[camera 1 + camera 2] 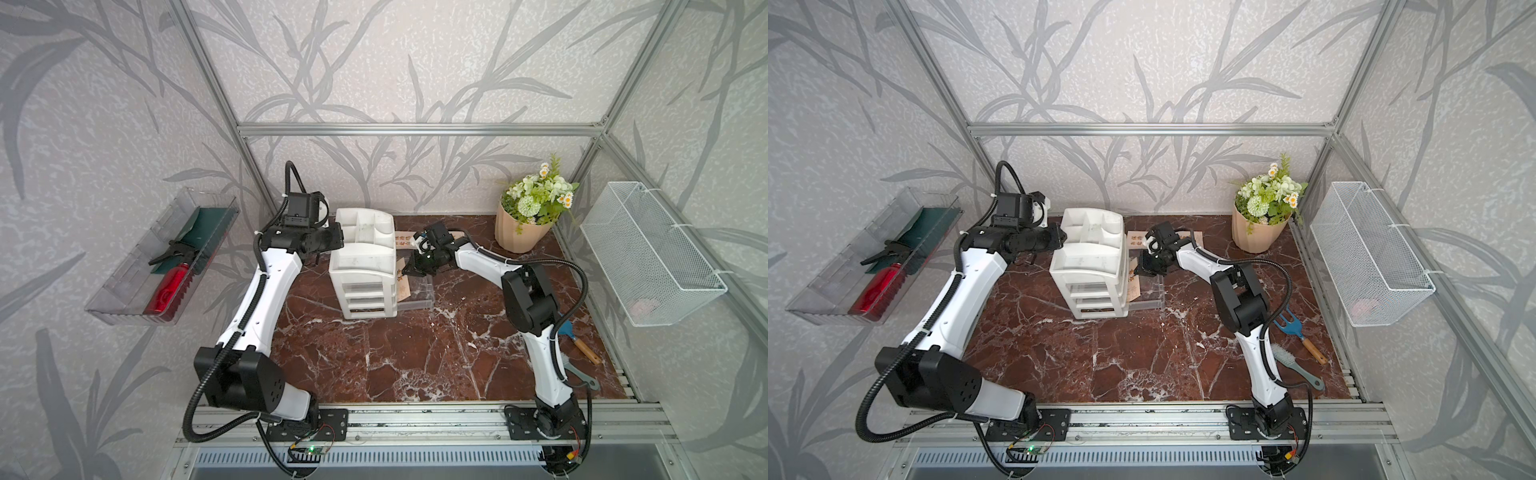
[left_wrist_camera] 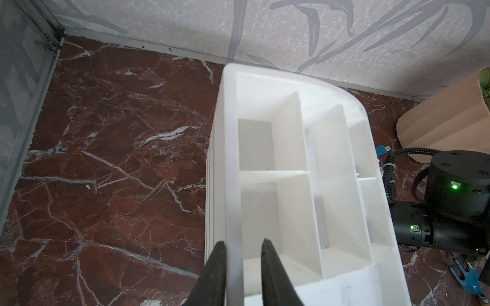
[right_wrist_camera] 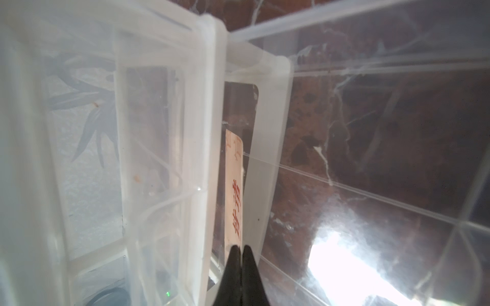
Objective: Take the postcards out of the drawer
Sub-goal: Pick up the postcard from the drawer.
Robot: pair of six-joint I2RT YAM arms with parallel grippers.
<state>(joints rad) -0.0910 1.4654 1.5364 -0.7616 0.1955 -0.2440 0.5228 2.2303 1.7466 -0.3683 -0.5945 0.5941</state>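
Black fingertips of the right gripper point(image 3: 240, 249) sit nearest the lens in its wrist view, pressed together on the thin edge of a postcard point(image 3: 234, 190).

- Held card: cream with orange-red characters. It stands on edge and runs straight ahead of the tips.
- Flanks: the white organizer point(image 1: 361, 266) lies close on one side of the card. The frosted wall of the clear drawer point(image 1: 420, 296) lies on the other side; the drawer is pulled out from the organizer.
- We cannot tell whether the card's lower edge rests in the drawer.
- In both top views this gripper hangs over the drawer's inner end, just beside the organizer.
- We note a second postcard point(image 1: 402, 241) lying flat on the marble table point(image 1: 374, 365), just behind the right gripper.

Left gripper point(image 2: 242, 241):
- Jaws stand a narrow way apart, astride the organizer's outer wall.
- The outer finger lies against the wall.
- The inner finger hangs inside a compartment, with a sliver of gap to the wall.
- Nothing is clamped.
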